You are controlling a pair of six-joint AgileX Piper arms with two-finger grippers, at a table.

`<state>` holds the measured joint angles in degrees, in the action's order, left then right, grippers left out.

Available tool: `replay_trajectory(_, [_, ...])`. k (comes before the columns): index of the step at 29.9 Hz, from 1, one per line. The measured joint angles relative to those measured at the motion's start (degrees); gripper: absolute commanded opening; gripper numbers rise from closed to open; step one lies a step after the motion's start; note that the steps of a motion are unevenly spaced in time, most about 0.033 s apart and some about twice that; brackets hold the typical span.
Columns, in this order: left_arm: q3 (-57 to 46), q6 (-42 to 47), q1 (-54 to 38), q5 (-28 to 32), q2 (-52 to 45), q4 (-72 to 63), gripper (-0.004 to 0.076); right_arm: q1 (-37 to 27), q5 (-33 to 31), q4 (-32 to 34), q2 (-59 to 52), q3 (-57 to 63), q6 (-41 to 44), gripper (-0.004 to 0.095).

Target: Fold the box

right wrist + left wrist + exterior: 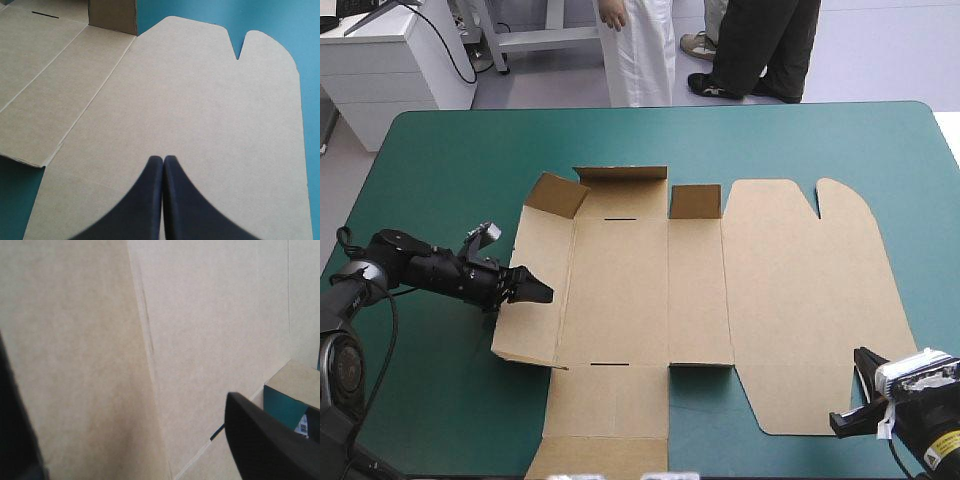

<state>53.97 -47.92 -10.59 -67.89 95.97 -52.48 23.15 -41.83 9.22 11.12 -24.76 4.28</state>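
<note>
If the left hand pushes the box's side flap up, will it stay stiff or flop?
Probably stiff: panels of the box lie flat and flaps at its far edge stand unaided. It should hinge along its creases, not buckle. A thin sheet, it is likely light and may slide on the cover.

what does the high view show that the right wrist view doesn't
Only the high view: the whole brown box spread on the teal-green table, the left gripper at its left wall panel, and the near flap toward the table's near edge. Both: the right gripper with its fingers shut in one point above the lid, the rounded lid with its notch, the upright flap beside it, and a slot in the far crease.
</note>
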Motion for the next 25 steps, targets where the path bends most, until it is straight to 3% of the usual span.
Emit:
replay_trajectory(6, [0.0,-0.67,2.54,0.07,0.0,-1.33,0.0472,0.0,0.0,-0.04,0.0,0.0,-0.05,-0.0023])
replay_trajectory(21, [0.0,-7.01,2.73,0.28,0.0,-2.73,0.0014,0.0,0.06,-0.04,0.0,0.0,-0.22,-0.0023])
replay_trajectory(25, [0.0,-6.47,2.75,0.73,0.05,-2.26,-0.001,0.0,0.06,-0.04,0.0,0.0,-0.22,-0.0023])
